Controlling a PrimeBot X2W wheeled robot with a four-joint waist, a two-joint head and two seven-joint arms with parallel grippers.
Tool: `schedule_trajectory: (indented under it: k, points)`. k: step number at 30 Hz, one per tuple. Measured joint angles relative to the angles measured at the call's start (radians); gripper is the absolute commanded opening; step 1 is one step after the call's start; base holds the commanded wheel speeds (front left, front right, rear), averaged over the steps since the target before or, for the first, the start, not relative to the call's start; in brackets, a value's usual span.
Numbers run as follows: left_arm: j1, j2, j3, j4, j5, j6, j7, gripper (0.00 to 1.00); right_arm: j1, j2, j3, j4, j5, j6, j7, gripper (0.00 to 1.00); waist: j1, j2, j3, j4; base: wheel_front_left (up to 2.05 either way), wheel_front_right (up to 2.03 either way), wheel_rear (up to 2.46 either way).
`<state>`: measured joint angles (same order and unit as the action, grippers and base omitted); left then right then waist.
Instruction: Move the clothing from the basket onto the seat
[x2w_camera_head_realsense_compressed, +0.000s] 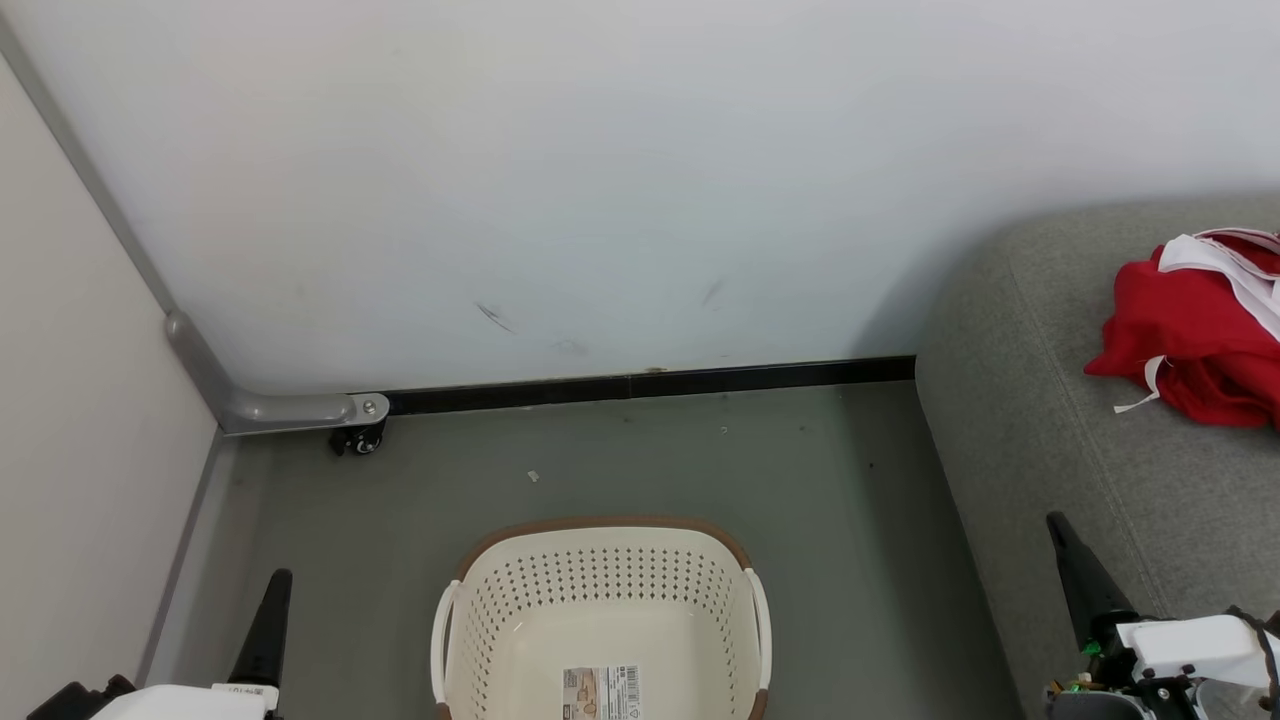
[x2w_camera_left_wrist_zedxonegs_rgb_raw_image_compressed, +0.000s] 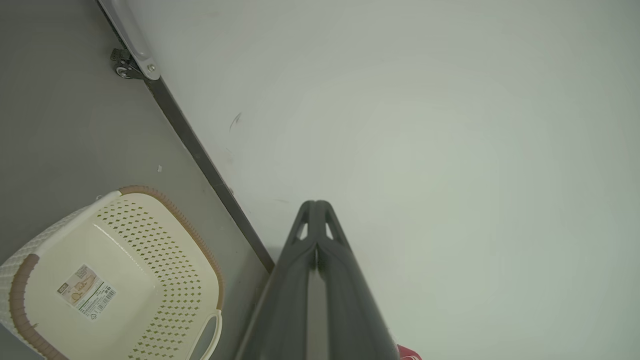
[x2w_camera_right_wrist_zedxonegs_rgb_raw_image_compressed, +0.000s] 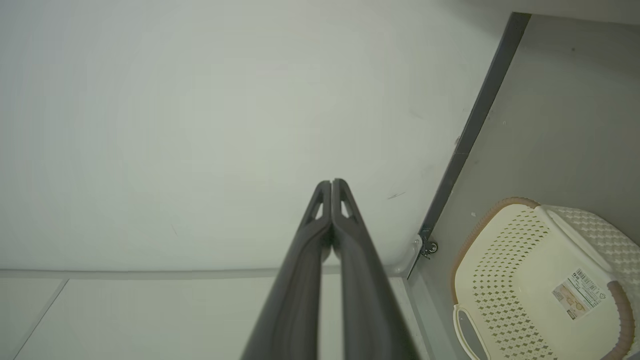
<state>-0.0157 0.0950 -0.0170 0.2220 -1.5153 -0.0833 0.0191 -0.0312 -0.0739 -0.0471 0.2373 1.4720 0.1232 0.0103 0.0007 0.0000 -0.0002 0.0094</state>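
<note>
The cream perforated basket (x2w_camera_head_realsense_compressed: 600, 620) with a brown rim stands on the grey floor at the bottom centre, its floor bare but for a barcode sticker. It also appears as the basket (x2w_camera_left_wrist_zedxonegs_rgb_raw_image_compressed: 120, 280) and the basket (x2w_camera_right_wrist_zedxonegs_rgb_raw_image_compressed: 540, 285) in the wrist views. Red clothing (x2w_camera_head_realsense_compressed: 1195, 335) with white trim lies heaped on the grey seat (x2w_camera_head_realsense_compressed: 1050, 420) at the right edge. My left gripper (x2w_camera_head_realsense_compressed: 278, 578) is low at the left of the basket, shut and holding nothing (x2w_camera_left_wrist_zedxonegs_rgb_raw_image_compressed: 316, 204). Over the seat's front, my right gripper (x2w_camera_head_realsense_compressed: 1055, 522) is shut with nothing in it (x2w_camera_right_wrist_zedxonegs_rgb_raw_image_compressed: 331, 182).
A white wall (x2w_camera_head_realsense_compressed: 640, 180) with a black skirting strip (x2w_camera_head_realsense_compressed: 650, 385) runs behind the basket. A grey metal frame with a small caster (x2w_camera_head_realsense_compressed: 358, 440) stands in the left corner beside a pale side panel (x2w_camera_head_realsense_compressed: 80, 450). Grey floor (x2w_camera_head_realsense_compressed: 830, 500) separates basket and seat.
</note>
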Motion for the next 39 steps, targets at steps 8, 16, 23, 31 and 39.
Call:
schedule_trajectory:
  k: [8, 16, 23, 31, 39]
  points:
    - [-0.017, -0.007, 0.016, 0.021, -0.083, -0.02, 0.024, 0.0, -0.001, -0.002, -0.007, 0.009, 0.115, 0.0, 0.02, 0.0, 0.0, 0.0, 0.002, -0.006, 0.0, 0.0, 0.0]
    - [-0.023, -0.017, 0.029, 0.034, -0.139, -0.031, 0.034, 0.0, -0.02, -0.006, -0.011, 0.022, 0.184, 0.0, 0.037, 0.0, -0.0001, 0.0, 0.003, -0.01, 0.0, 0.0, 0.0]
    - [-0.036, -0.018, 0.03, 0.037, -0.139, -0.031, 0.035, 0.0, -0.02, -0.006, -0.012, 0.023, 0.184, 0.0, 0.038, 0.0, -0.0001, 0.0, 0.003, -0.01, 0.0, 0.0, 0.0]
    - [-0.036, -0.019, 0.031, 0.04, -0.139, -0.031, 0.038, 0.0, -0.02, -0.006, -0.012, 0.024, 0.184, 0.0, 0.038, 0.0, -0.0002, 0.0, 0.003, -0.01, 0.0, 0.0, 0.0]
    - [-0.036, -0.019, 0.031, 0.044, -0.139, -0.035, 0.038, 0.0, -0.02, -0.006, -0.013, 0.025, 0.184, 0.0, 0.038, 0.0, -0.0002, 0.0, 0.003, -0.01, 0.0, 0.0, 0.0]
